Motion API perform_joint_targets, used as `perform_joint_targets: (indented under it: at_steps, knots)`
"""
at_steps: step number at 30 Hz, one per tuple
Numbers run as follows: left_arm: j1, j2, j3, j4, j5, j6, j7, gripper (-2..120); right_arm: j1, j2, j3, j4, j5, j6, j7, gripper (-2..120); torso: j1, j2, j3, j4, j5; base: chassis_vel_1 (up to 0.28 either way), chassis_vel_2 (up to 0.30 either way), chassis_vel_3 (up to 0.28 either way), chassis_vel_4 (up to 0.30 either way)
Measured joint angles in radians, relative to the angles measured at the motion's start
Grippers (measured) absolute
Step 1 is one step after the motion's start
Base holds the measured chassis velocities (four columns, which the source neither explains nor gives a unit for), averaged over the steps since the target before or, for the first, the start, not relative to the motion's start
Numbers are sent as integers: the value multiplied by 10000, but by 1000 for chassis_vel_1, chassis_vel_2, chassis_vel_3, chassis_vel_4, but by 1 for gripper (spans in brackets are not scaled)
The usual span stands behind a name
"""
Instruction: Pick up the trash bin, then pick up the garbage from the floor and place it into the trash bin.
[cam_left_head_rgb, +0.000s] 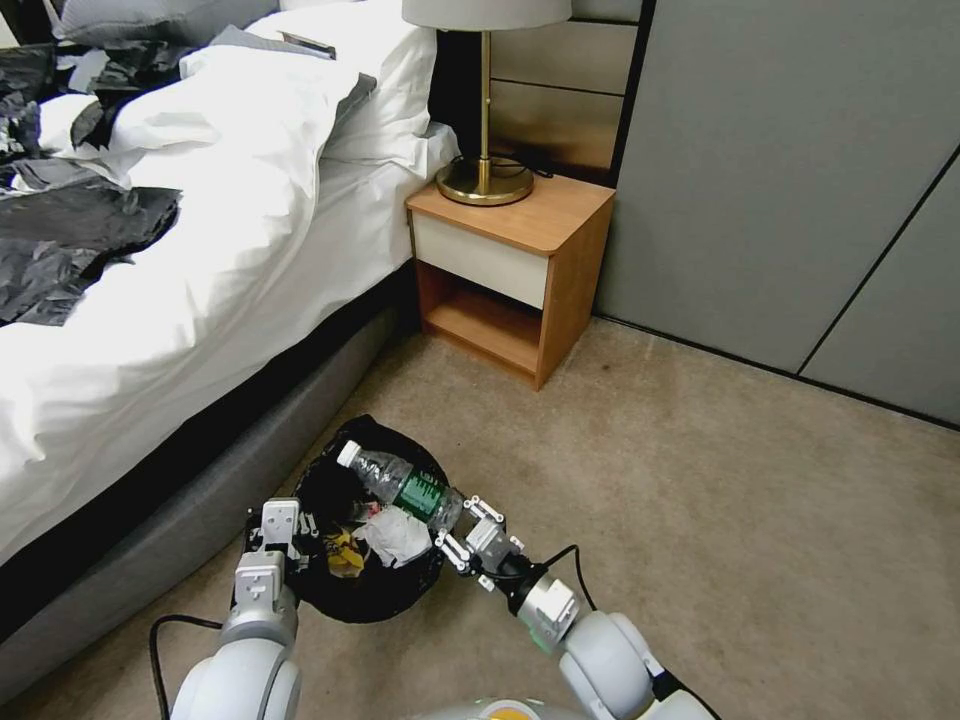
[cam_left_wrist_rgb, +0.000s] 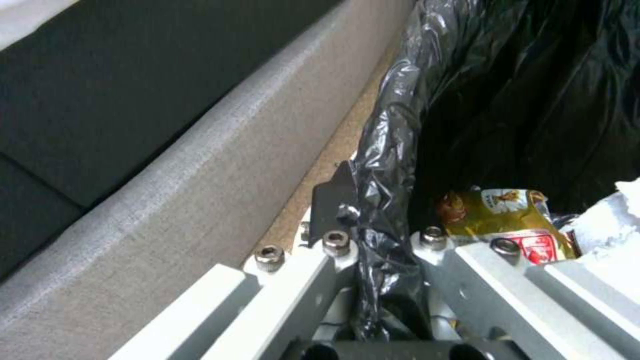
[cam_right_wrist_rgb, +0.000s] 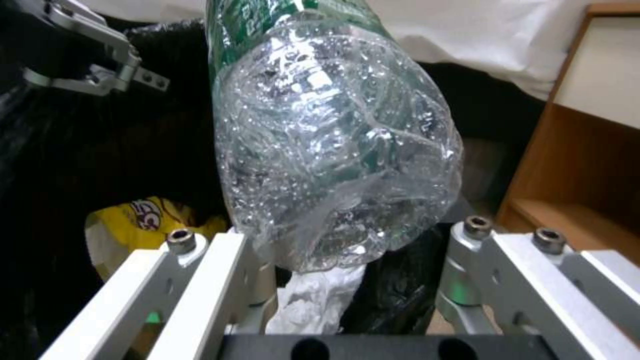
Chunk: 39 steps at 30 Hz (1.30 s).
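Right gripper (cam_left_head_rgb: 462, 524) is closed on your bottle (cam_left_head_rgb: 400, 484), which lies over the bin (cam_left_head_rgb: 375, 590) by the bed. Left gripper (cam_left_head_rgb: 281, 529) is clamped on bin's rim.

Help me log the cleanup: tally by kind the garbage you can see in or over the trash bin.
Clear plastic bottle with green label, over the trash bin: 1
Crumpled white paper: 1
Yellow snack wrapper: 1
Total: 3
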<state>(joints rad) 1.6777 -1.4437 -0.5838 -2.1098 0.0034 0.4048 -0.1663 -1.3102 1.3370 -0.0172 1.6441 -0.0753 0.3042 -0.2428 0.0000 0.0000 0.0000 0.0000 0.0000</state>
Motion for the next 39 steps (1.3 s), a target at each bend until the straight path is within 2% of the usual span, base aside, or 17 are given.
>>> perform_joint_targets:
  at_steps: [7,10,12,13,17,18,21,25,27,39]
  knots:
    - [26,-40,71,-5,56,-7,-1,1,326,16,-245,-230,39,-265,248,30,0,0,0,0,1,0,0,0,0]
    - [55,-52,79,-19,77,-19,-1,1,425,12,-284,-328,39,-386,294,34,0,0,0,0,0,0,0,0,0]
    - [93,-57,81,-39,87,-32,-1,1,432,12,-326,-389,27,-444,329,44,0,0,0,0,0,0,0,0,0]
    - [93,-57,81,-39,87,-32,-1,1,432,12,-326,-389,27,-444,329,44,0,0,0,0,0,0,0,0,0]
    - [112,-57,82,-60,92,-33,-1,1,386,22,-366,-400,13,-447,336,63,0,0,0,0,-1,0,0,0,0]
    - [112,-57,82,-60,92,-33,-1,1,386,22,-366,-400,13,-447,336,63,0,0,0,0,-1,0,0,0,0]
    - [121,-56,82,-62,97,-39,-1,1,348,17,-377,-392,11,-447,343,80,0,0,0,0,-1,0,0,0,0]
    - [121,-52,81,-69,98,-38,-1,1,338,-5,-377,-372,16,-451,355,87,0,0,0,-1,-1,0,0,0,0]
    - [100,-43,82,-70,96,-38,1,1,338,-25,-377,-349,29,-457,366,97,0,0,0,0,-1,0,0,0,0]
    - [16,2,85,-27,64,-13,10,1,364,-34,-311,-321,56,-469,383,100,0,0,0,0,2,0,0,0,0]
